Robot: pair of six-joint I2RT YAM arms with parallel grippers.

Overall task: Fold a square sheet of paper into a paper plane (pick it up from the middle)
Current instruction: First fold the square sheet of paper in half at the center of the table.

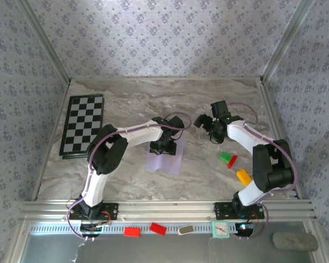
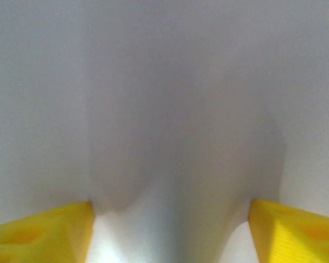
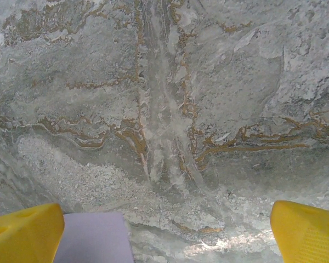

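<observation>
The square sheet of paper [image 1: 171, 162] lies buckled on the marble tabletop [image 1: 208, 90], near the middle and a little toward the left arm. It is thin, pale lilac and without marks. I judge it very light and soft. It has no stiffness of its own, so it will bend under the smallest push and will slide easily on the smooth stone.

The left end effector [image 1: 164, 146] is directly over the centre of the sheet. In the left wrist view its yellow fingers [image 2: 41, 233] stand apart, with only paper between them. There is a soft rise in the paper between the tips. The paper is not pinched yet.

The right end effector [image 3: 167, 234] hangs over bare tabletop beside the sheet with its fingers wide apart and holds nothing. One corner of the sheet appears near its left finger.

A flat sheet gives no edge to take, so I think the middle is the right place. The fingers should press lightly and come together, so that the small ridge between them rises further. Too much force may crease or tear the paper. Too little force may only push it aside.
</observation>
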